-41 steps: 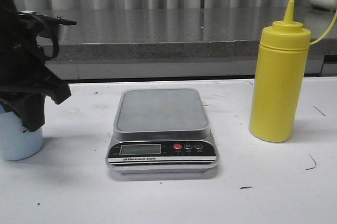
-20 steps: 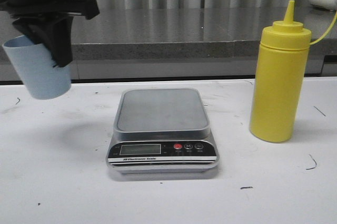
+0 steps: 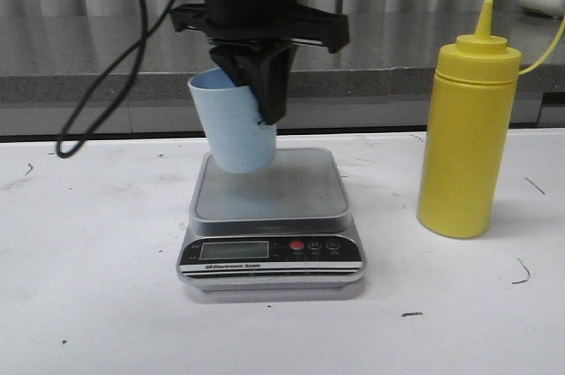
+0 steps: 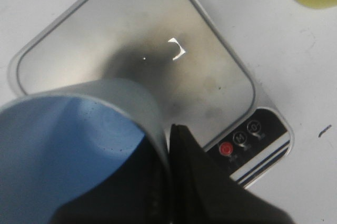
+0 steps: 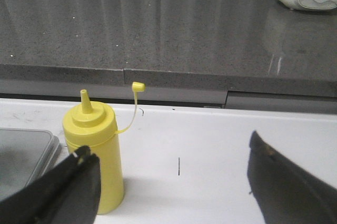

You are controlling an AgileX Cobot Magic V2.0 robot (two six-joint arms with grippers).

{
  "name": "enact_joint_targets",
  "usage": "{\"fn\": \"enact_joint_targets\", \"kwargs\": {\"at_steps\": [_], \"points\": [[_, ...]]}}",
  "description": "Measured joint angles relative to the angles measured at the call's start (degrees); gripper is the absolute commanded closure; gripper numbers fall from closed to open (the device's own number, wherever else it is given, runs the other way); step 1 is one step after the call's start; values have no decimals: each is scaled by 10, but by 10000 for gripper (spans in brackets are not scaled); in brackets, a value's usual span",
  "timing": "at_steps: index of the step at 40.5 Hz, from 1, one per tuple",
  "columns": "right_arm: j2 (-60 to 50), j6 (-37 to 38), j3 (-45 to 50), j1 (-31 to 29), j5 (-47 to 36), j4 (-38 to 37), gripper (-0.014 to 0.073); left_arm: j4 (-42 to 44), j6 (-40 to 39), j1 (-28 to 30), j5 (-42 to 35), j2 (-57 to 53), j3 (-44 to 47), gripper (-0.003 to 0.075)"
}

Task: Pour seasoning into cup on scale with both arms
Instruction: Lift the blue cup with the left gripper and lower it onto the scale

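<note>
Since half a second ago, the left hand [image 3: 265,84] has carried the pale blue cup [image 3: 237,123] from above the left part of the tabletop [image 3: 97,304] across to the middle, and it now hangs over the digital kitchen scale [image 3: 269,216]. A second ago the cup sat low at the far left edge of the tabletop; now it is lifted and tilted, its open mouth leaning left and its base pointing down toward the rear of the steel platform [image 3: 265,188]. From the front it is hard to tell whether the base touches the platform or floats just above it. In the left wrist view the cup [image 4: 73,145] is in the air over the platform [image 4: 142,55], its shadow falling near the platform's centre, so it is probably not set down yet. The left hand is clenched on the cup, one black finger [image 3: 269,79] pressed down its right side.

This suggests the placing step is nearly done: lowering, levelling and letting go remain.

The yellow squeeze bottle [image 3: 466,128] stands upright near the right edge of the tabletop, well apart from the scale, its nozzle uncapped with the cap [image 5: 138,86] dangling on its tether. The right hand [image 5: 168,192] is spread wide, grasping nothing, with the bottle [image 5: 95,153] ahead of it, near its left finger [image 5: 68,190] and untouched.
</note>
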Motion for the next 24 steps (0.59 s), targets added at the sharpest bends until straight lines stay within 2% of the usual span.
{"fn": "enact_joint_targets", "kwargs": {"at_steps": [16,19,22,24], "points": [[0,0,0,0,0,0,1,0,0,-8,19,50,-47,722],[0,0,0,0,0,0,1,0,0,-8,20,50,-48,654],[0,0,0,0,0,0,1,0,0,-8,20,52,-48,535],[0,0,0,0,0,0,1,0,0,-8,20,54,-48,428]]}}
